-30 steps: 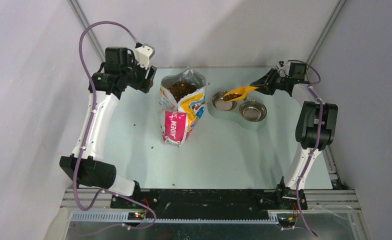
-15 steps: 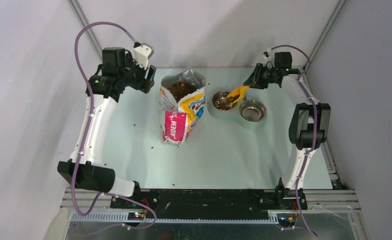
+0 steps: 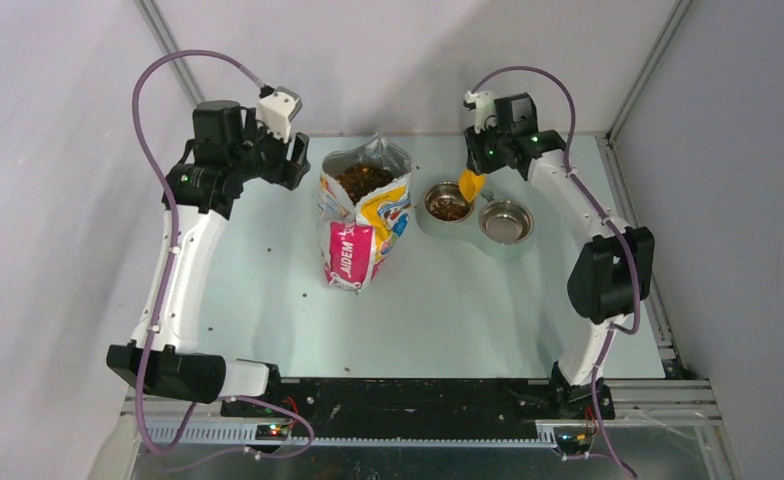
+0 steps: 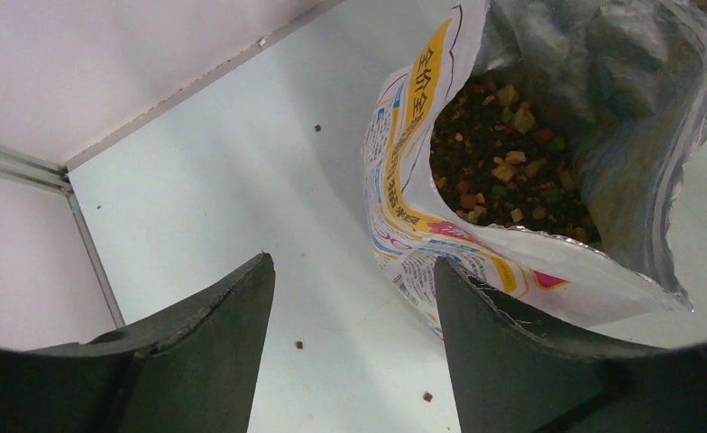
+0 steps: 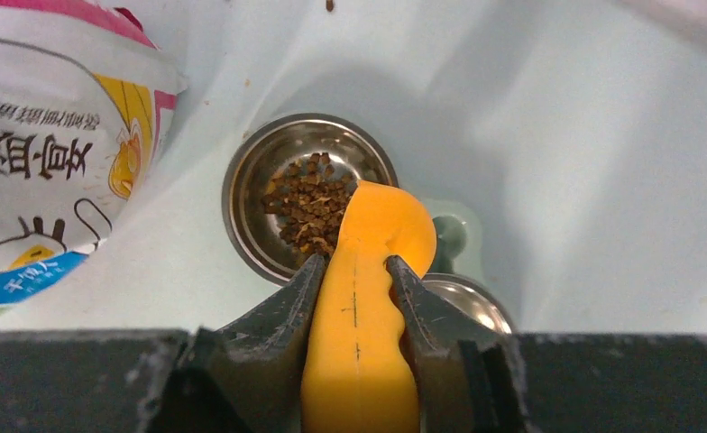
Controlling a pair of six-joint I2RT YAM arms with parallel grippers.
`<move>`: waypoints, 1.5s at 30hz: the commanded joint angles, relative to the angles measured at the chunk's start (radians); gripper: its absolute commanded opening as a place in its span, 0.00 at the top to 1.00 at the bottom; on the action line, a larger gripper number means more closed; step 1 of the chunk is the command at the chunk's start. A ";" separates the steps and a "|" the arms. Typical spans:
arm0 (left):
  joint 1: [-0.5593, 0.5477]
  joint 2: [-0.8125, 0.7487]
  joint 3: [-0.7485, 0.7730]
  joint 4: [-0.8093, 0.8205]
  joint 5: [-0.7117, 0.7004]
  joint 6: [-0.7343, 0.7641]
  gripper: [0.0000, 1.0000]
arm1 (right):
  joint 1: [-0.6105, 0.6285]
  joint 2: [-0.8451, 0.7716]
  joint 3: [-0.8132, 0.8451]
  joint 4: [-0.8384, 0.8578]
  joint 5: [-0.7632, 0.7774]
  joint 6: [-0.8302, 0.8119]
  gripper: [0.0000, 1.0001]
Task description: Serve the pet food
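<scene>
- the right gripper [image 5: 354, 263] is closed part-way on the handle of a yellow scoop [image 5: 368, 225], with one finger pressed against each side.
- the scoop's long axis runs straight out from the jaws, and its head tips steeply down over the left bowl [image 5: 242, 180].
- pet food [image 5: 307, 203] lies in that bowl as a loose brown patch, spread from the middle of the floor to under the scoop's lip, with no clear long axis.
- more pet food sits in the open bag [image 4: 404, 207], which stands upright near that bowl, mouth up.
- the left gripper [image 4: 352, 262] hangs wide open and empty above the table [image 4: 224, 180], beside the bag.
</scene>
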 commanded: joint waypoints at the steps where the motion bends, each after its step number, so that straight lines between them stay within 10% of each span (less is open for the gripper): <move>1: -0.002 -0.035 -0.020 0.064 0.040 -0.047 0.28 | 0.080 -0.089 0.029 0.012 0.158 -0.232 1.00; 10: -0.002 -0.036 -0.037 0.087 0.057 -0.064 0.28 | 0.057 -0.121 -0.006 -0.022 0.055 -0.286 1.00; 14: -0.002 -0.033 -0.036 0.098 0.064 -0.073 0.28 | -0.087 -0.089 0.091 -0.019 -0.169 -0.012 1.00; 24: -0.001 -0.031 -0.037 0.106 0.071 -0.101 0.28 | -0.076 -0.073 0.085 -0.040 -0.116 -0.093 1.00; 45: 0.001 -0.018 -0.085 0.160 0.057 -0.311 0.27 | -0.048 -0.056 0.451 0.197 -0.509 0.428 1.00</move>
